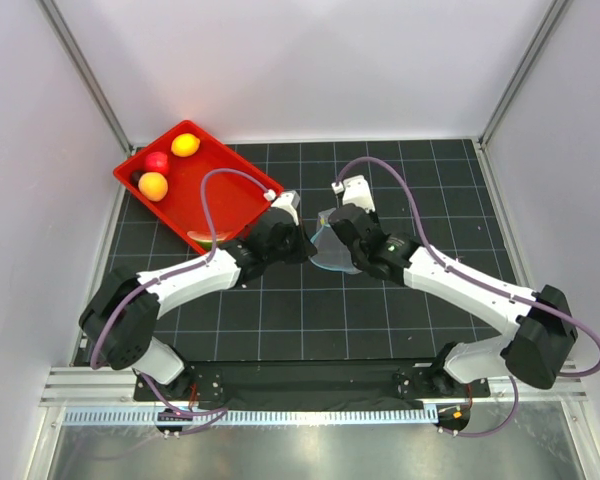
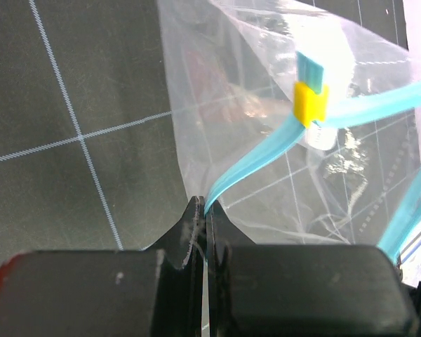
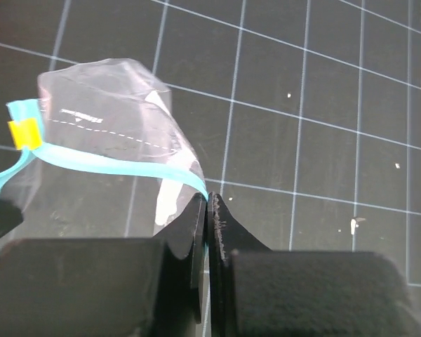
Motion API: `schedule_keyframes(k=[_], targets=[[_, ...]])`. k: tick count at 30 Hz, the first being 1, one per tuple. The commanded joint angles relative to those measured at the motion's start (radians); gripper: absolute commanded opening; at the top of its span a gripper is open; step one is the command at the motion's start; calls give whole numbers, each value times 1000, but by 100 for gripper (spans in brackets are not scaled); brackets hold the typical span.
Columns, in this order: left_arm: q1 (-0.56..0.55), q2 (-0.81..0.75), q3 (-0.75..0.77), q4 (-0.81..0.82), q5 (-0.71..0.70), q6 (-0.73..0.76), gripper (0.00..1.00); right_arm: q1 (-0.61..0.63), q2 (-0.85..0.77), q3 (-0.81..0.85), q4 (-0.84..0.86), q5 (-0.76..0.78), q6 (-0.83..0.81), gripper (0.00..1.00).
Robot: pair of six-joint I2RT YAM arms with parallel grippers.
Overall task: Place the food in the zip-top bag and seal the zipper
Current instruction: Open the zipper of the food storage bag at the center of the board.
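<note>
At the mat's (image 1: 380,320) middle, left gripper (image 2: 205,210) and right gripper (image 3: 209,203) each clamp the bag's (image 2: 231,84) zipper (image 2: 259,158), probably to spread its mouth.

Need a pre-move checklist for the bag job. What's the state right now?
1. Grip of left tool: shut on one side of the zipper. ok.
2. Grip of right tool: shut on the zipper's other side. ok.
3. Mouth of the zip-top bag open: the strips part beyond the yellow slider, but how wide is unclear. cannot tell.
4. Food loaded: lemon, apple and orange lie in the red tray. not ok.
5. Tool free for picking: both hold the bag. not ok.
</note>
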Motion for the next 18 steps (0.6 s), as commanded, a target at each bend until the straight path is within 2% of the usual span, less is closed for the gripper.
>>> schedule_keyframes(k=[1,3,4,11,13,15,17,18], targets=[[1,-24,40,-4,17,31,0,2,36,49,-34,99,0,10],[1,-28,32,-4,16,29,0,2,47,48,-34,103,5,20],[1,-34,26,-4,17,31,0,2,48,42,-30,103,5,31],[1,-39,40,-33,45,52,0,-4,45,34,-2,117,-11,43],[1,-36,52,-46,45,55,0,-6,44,34,-2,109,-17,40],[1,-34,52,-46,45,55,0,-6,39,38,-8,91,-14,18],[1,-33,52,-46,43,57,0,-6,24,32,-3,60,-20,5],[1,-30,50,-46,42,58,0,-6,18,31,-3,30,-23,1]])
